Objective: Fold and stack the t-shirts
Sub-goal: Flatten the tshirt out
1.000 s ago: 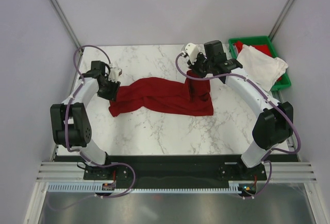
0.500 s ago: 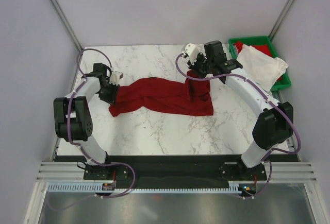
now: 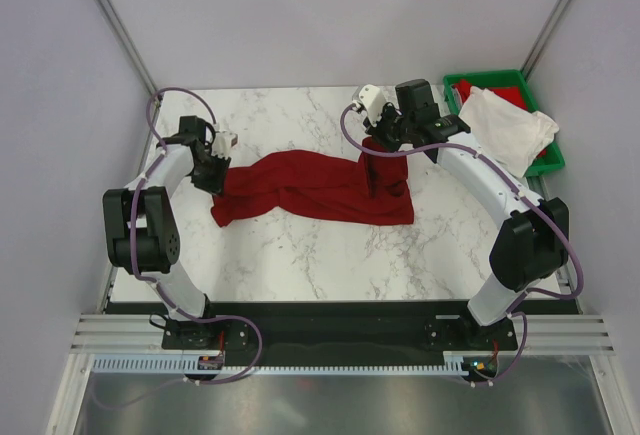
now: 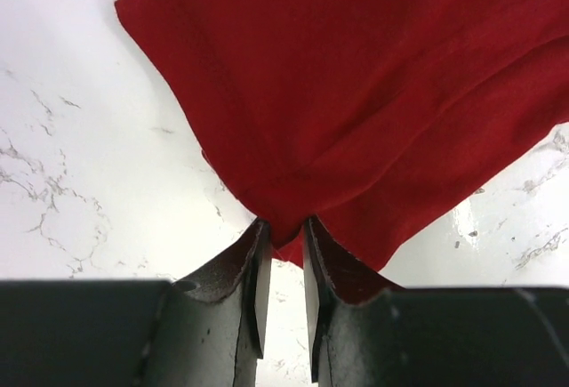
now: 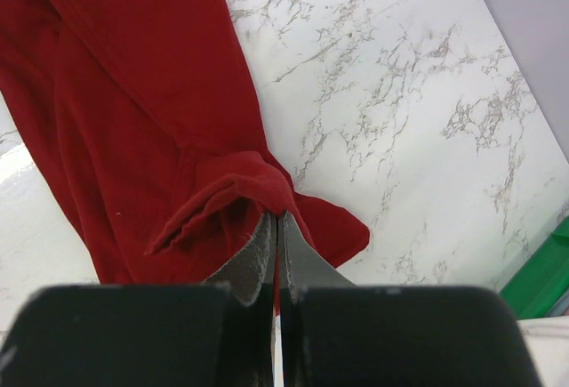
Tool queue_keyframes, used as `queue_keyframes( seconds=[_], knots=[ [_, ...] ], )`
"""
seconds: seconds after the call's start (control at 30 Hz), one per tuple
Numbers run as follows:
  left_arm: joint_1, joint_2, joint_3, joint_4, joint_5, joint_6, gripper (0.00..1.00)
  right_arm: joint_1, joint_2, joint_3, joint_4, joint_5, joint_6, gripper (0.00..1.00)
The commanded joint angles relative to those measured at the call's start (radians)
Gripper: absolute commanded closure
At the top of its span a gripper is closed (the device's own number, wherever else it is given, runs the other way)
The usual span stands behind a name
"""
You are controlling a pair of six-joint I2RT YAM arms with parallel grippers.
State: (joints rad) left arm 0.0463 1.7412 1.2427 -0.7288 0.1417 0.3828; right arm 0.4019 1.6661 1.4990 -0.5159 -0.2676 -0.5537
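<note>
The dark red t-shirt [image 3: 310, 187] lies bunched lengthwise across the middle of the marble table. My left gripper [image 3: 214, 175] is at its left end, its jaws pinching a pucker of the shirt's edge [image 4: 283, 227] low over the table. The cloth spreads away from it in the left wrist view [image 4: 356, 93]. My right gripper [image 3: 378, 151] is shut on a fold of the shirt's far right edge [image 5: 278, 216] and holds it lifted, with the cloth [image 5: 133, 93] hanging down. The off-white t-shirt [image 3: 508, 125] lies crumpled in the green bin.
The green bin [image 3: 552, 162] stands at the table's back right corner, with a bit of red cloth under the off-white shirt. Its corner shows in the right wrist view [image 5: 544, 276]. Bare marble lies in front of and behind the red shirt.
My left wrist has shifted slightly toward the back left and its elbow has swung, still at the shirt's left end. The right arm and the shirt look unchanged.
</note>
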Motion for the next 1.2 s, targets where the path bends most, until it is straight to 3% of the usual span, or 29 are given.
queue_keyframes(
  seconds=[0.0, 0.13, 0.17, 0.4, 0.77, 1.17],
  knots=[
    [0.004, -0.014, 0.040, -0.017, 0.032, -0.025, 0.73, 0.000, -0.029, 0.001, 0.011, -0.022, -0.005, 1.00],
    [0.006, -0.006, 0.038, -0.018, 0.036, -0.022, 0.88, 0.002, -0.032, -0.006, 0.011, -0.022, -0.006, 1.00],
    [0.006, -0.009, 0.038, -0.018, 0.041, -0.024, 0.98, 0.002, -0.034, -0.008, 0.011, -0.021, -0.006, 1.00],
    [0.006, -0.112, 0.064, -0.047, 0.042, 0.005, 0.98, 0.000, -0.061, 0.038, 0.013, 0.060, 0.034, 1.00],
    [0.006, -0.377, 0.233, -0.119, 0.030, 0.031, 0.98, -0.106, -0.190, 0.323, -0.025, 0.255, 0.118, 1.00],
    [0.006, -0.633, 0.389, -0.205, -0.010, 0.027, 0.98, -0.118, -0.486, 0.294, -0.120, 0.360, 0.061, 1.00]
  ],
)
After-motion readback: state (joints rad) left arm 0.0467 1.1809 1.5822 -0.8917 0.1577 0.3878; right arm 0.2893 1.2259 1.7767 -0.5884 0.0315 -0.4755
